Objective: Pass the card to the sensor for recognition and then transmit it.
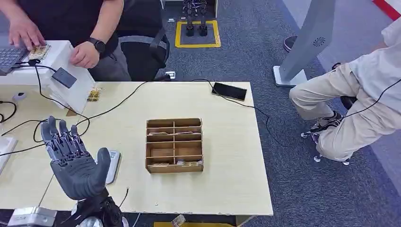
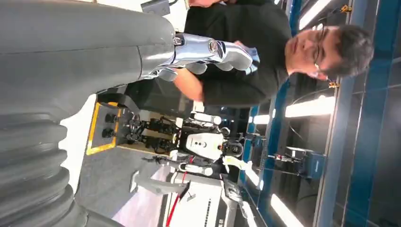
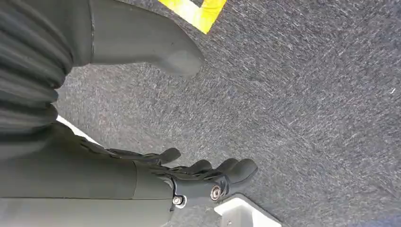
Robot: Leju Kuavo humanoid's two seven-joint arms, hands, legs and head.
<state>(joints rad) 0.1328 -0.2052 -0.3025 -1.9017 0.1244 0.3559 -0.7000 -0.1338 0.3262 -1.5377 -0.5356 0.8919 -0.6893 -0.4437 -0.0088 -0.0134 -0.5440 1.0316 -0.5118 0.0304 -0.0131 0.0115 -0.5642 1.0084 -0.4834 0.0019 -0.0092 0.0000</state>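
My left hand [image 1: 75, 163] is raised over the table's near left corner, palm to the right, fingers spread and holding nothing. Just to its right a flat white device [image 1: 112, 166] lies on the table. A wooden divided box [image 1: 174, 144] in the middle of the table holds patterned cards [image 1: 189, 163] in its compartments. Another card [image 1: 94, 93] lies beside a white stand [image 1: 75, 94] that carries a small black sensor [image 1: 64, 77]. A person's hand rests on one more card [image 1: 39, 52] atop that stand. My right hand [image 3: 189, 177] hangs over the carpet, fingers apart and holding nothing.
A person in black [image 1: 90, 28] is behind the stand with a keyboard [image 1: 9, 56]. Black cables [image 1: 118, 104] cross the table's left half, and a phone [image 1: 229, 91] lies at the far right edge. Someone in beige trousers [image 1: 340, 113] sits right of the table.
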